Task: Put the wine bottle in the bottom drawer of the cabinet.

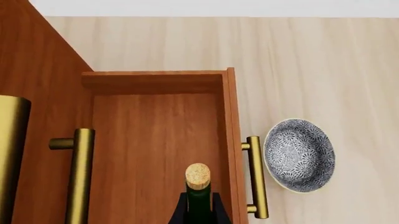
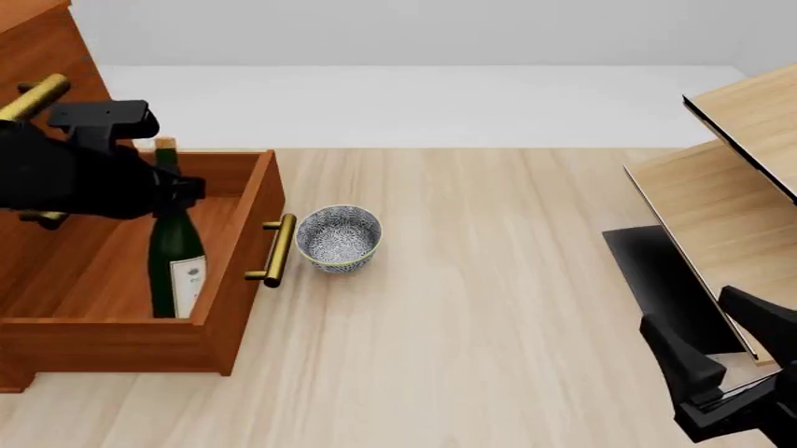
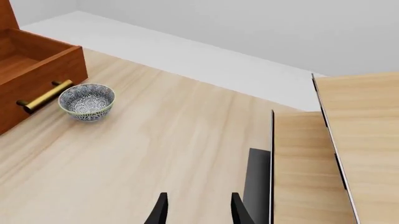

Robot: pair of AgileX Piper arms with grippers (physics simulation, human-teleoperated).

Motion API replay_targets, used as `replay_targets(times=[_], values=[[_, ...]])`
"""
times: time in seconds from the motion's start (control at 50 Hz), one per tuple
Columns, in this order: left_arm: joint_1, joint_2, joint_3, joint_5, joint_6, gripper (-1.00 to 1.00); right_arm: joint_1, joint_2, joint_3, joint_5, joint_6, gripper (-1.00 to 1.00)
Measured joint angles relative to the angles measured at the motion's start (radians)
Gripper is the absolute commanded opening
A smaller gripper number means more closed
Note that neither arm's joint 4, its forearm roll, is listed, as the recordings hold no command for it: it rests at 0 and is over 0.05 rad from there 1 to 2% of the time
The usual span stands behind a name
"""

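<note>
Cabinet point(image 2: 37, 56) at left; bottom drawer point(image 2: 237, 224) pulled open. Wine bottle point(image 2: 174, 266) upright inside it, your left claw point(image 1: 199, 207) grasping its neck. Right claw point(image 3: 196, 210) released, idle. Placing step: next, release and lift clear.

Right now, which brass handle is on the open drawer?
The handle beside the bowl. It fronts the pulled-out bottom drawer holding the wine bottle upright. The other handle sits higher, on the cabinet.
</note>
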Motion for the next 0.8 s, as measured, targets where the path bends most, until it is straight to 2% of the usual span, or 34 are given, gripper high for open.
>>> replay_targets(times=[0.4,0.8], values=[[0.022,0.112,-0.042,-0.072,0.022,-1.00,-0.002,0.005,0.000,-0.002,0.000,1.00],[0.032,0.214,-0.096,-0.095,0.025,-1.00,-0.007,0.002,0.000,0.001,0.004,1.00]])
